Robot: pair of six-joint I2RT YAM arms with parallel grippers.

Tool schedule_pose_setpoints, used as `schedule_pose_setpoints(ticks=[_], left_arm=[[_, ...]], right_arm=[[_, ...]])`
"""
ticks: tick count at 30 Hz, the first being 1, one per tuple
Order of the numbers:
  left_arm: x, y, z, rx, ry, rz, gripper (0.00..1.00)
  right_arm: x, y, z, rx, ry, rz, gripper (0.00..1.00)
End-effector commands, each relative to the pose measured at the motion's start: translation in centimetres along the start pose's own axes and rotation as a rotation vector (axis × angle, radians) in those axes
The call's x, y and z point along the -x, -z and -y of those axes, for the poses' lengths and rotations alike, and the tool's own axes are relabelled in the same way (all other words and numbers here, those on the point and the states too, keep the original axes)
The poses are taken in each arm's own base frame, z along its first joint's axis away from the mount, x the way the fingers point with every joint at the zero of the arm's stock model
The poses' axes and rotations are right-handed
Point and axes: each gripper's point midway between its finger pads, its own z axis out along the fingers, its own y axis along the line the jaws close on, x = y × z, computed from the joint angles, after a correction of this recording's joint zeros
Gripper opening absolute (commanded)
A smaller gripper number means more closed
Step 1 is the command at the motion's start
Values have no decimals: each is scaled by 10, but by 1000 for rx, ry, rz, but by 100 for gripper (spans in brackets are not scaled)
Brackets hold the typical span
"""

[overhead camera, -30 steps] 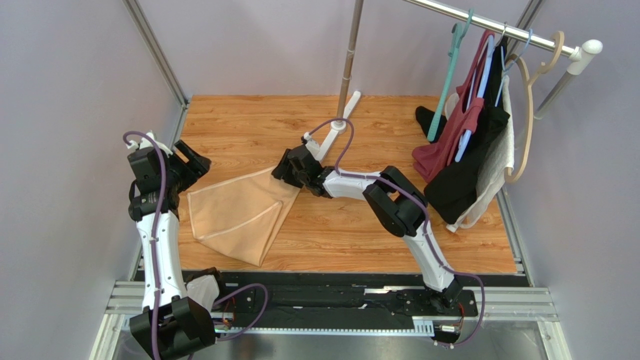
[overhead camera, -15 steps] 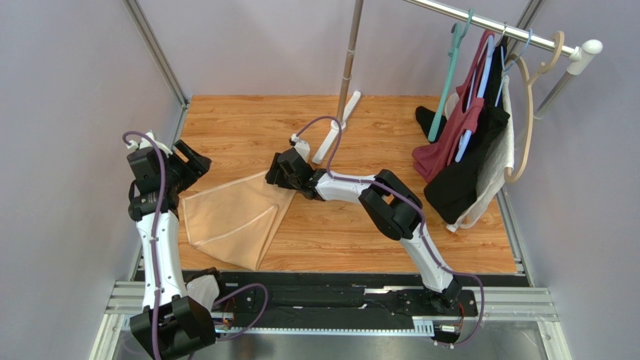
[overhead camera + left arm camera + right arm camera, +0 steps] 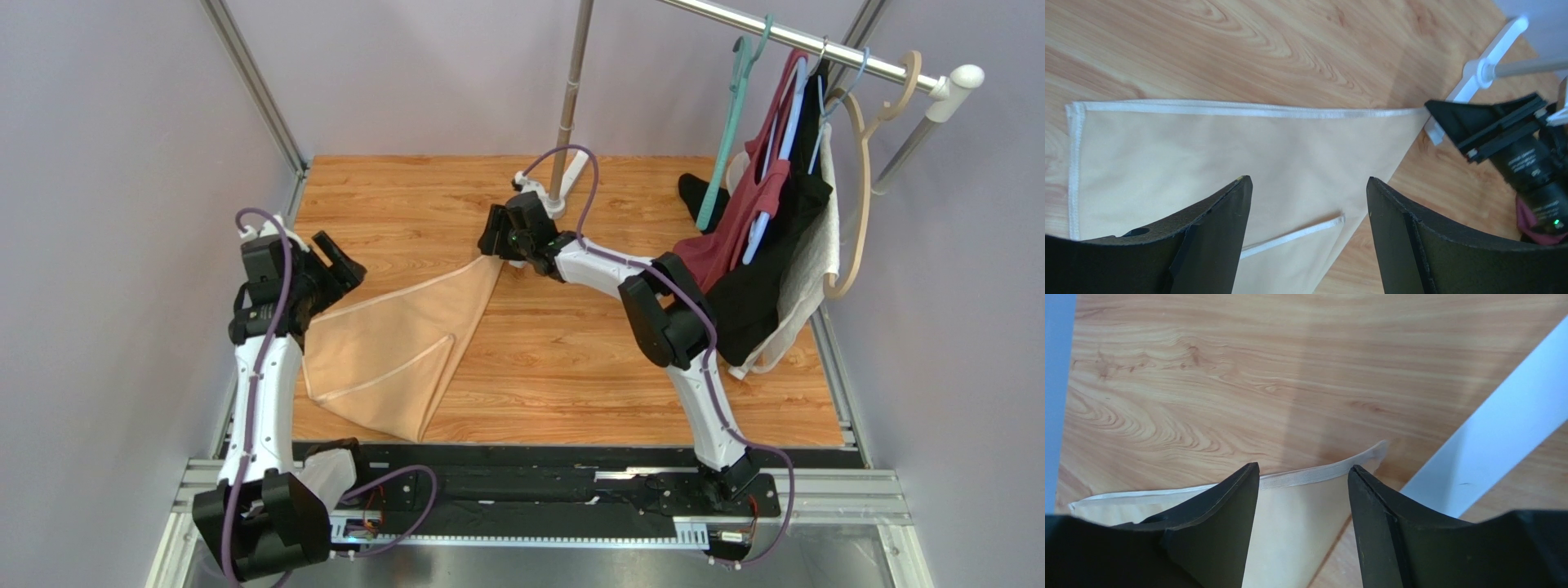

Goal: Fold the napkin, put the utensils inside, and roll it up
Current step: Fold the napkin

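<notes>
The napkin (image 3: 393, 343) is seen on the left half of the table (image 3: 589, 368), lying flat. It is drawn out to a point toward the far middle. A second hemmed edge is seen across its near part, where one layer is laid over another.

The left pincer (image 3: 344, 272) is held over the left end of the napkin. Its fingers (image 3: 1223, 233) are spread wide, and nothing is gripped between them; in the left wrist view the cloth is seen flat in the gap.

The right pincer (image 3: 494, 245) is placed at the pointed far corner of the napkin, just beside the white foot (image 3: 1487, 441) of the pole. Its fingers (image 3: 1223, 527) are also set well apart, and the hemmed corner is seen between them. It cannot be told whether the tips are pressed on the cloth.

Clothes (image 3: 761, 257) are hung on a rail at the right, well apart from the napkin.
</notes>
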Motion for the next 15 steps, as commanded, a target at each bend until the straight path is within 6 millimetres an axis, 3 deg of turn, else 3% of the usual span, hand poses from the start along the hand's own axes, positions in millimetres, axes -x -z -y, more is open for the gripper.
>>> schedule_pose_setpoints(ticks=[1, 6, 15], left_arm=[[-24, -19, 6, 32, -28, -77, 78], [-70, -48, -5, 64, 87, -264, 79], [-102, -87, -25, 174, 232, -401, 79]], right_arm=[[-12, -4, -8, 56, 47, -59, 59], [-22, -4, -2, 50, 31, -80, 59], [-42, 2, 10, 17, -24, -128, 57]])
